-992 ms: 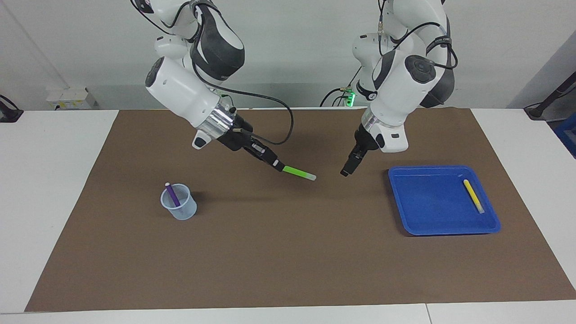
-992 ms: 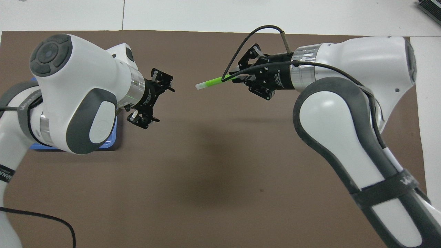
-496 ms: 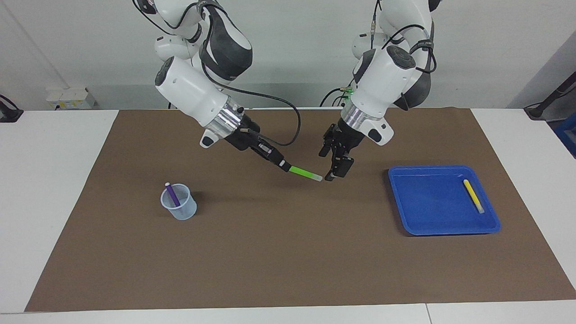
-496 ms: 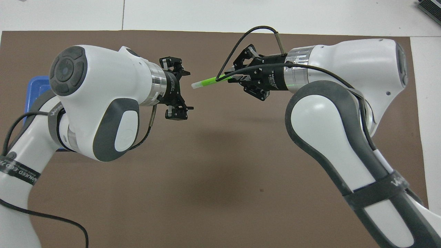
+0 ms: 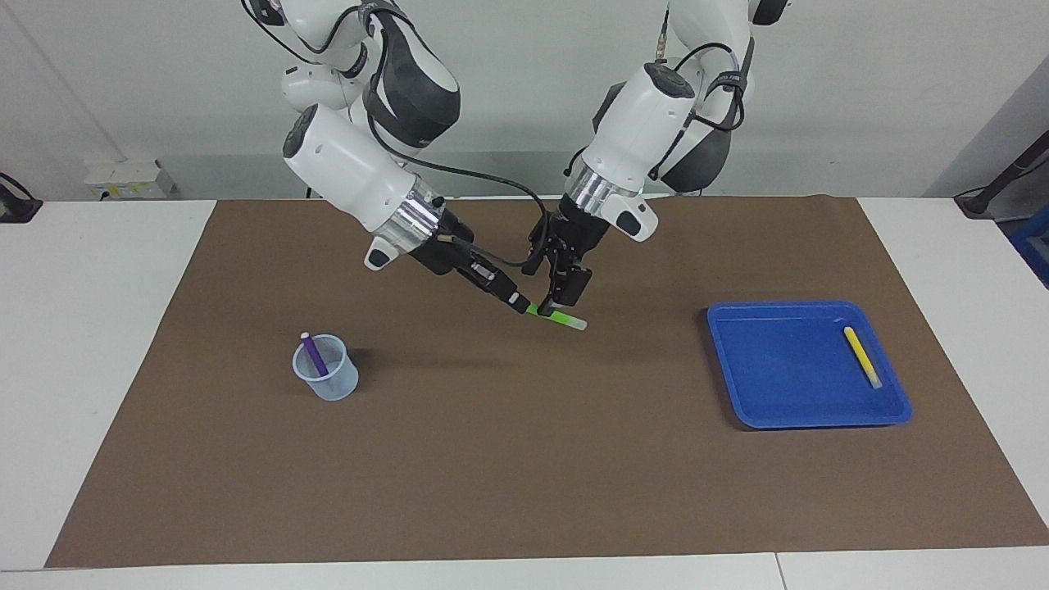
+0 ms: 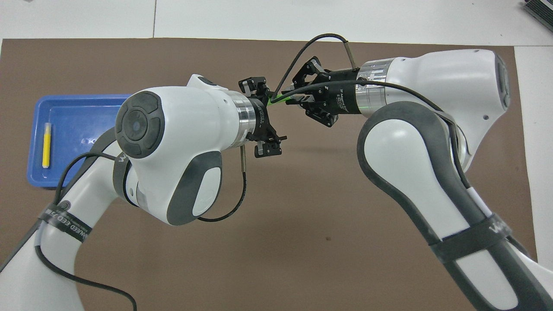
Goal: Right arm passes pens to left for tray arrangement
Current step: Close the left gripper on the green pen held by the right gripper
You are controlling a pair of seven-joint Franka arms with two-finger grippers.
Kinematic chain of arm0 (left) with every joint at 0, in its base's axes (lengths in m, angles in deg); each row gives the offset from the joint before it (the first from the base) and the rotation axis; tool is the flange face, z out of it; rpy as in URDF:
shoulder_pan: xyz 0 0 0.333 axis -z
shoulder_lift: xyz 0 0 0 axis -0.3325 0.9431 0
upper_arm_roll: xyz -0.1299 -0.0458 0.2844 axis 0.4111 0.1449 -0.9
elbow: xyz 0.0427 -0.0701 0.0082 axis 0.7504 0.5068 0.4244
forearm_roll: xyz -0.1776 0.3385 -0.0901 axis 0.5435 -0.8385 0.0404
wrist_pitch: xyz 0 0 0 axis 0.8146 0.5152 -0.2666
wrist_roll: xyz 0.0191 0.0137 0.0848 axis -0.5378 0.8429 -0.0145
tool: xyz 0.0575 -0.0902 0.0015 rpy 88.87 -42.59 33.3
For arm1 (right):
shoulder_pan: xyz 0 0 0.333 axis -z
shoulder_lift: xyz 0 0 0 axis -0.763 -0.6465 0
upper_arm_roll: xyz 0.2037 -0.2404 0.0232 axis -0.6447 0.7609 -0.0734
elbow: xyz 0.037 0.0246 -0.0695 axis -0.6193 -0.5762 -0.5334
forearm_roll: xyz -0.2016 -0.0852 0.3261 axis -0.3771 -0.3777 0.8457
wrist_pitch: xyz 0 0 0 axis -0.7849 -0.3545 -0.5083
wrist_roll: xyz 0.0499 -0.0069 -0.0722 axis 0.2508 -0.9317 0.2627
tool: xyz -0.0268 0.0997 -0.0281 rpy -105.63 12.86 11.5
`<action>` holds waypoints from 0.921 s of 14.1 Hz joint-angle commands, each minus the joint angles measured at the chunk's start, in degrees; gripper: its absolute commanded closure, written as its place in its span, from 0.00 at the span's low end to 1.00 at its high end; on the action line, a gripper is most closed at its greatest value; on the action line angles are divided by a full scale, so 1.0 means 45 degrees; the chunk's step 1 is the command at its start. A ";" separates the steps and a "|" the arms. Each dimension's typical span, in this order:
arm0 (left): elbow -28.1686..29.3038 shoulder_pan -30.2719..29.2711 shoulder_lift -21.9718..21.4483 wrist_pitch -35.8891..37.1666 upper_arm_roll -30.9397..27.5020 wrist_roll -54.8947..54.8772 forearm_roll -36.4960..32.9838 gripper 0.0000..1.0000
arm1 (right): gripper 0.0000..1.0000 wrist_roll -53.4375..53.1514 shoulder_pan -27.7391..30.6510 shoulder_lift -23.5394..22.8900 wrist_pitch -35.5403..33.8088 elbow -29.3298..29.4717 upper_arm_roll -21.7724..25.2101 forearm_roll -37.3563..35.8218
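My right gripper [image 5: 519,304] is shut on one end of the bright green pen [image 5: 559,318] and holds it slanted in the air over the middle of the mat. My left gripper [image 5: 562,300] is open, with its fingers on either side of the pen's free half; I cannot tell whether they touch it. From overhead only a short green stretch of the pen [image 6: 273,99] shows between the left gripper [image 6: 268,117] and the right gripper [image 6: 294,98]. The yellow pen [image 5: 862,357] lies in the blue tray [image 5: 778,369] at the left arm's end. The purple pen [image 5: 312,354] stands in a clear cup [image 5: 326,369].
A brown mat [image 5: 524,459] covers most of the white table. The cup stands toward the right arm's end and is hidden under that arm from overhead. There the tray [image 6: 77,116] and the yellow pen [image 6: 46,144] show beside the left arm.
My left arm has swung from beside the tray toward the middle, bringing its open gripper around the green pen's free end. The right arm has shifted only slightly.
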 commanded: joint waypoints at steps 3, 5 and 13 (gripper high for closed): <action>0.0387 -0.0098 -0.0010 -0.0448 -0.0168 -0.0118 0.0064 0.13 | 0.83 0.0091 0.0023 0.0083 0.0221 -0.0237 -0.0027 0.0322; 0.0406 -0.0119 -0.0010 -0.0642 -0.0226 -0.0079 0.0064 0.20 | 0.83 0.0111 0.0023 0.0083 0.0240 -0.0237 -0.0027 0.0322; 0.0777 -0.0040 -0.0010 -0.1737 -0.0266 0.0586 -0.0013 0.88 | 0.83 0.0111 0.0004 0.0083 0.0241 -0.0237 -0.0027 0.0303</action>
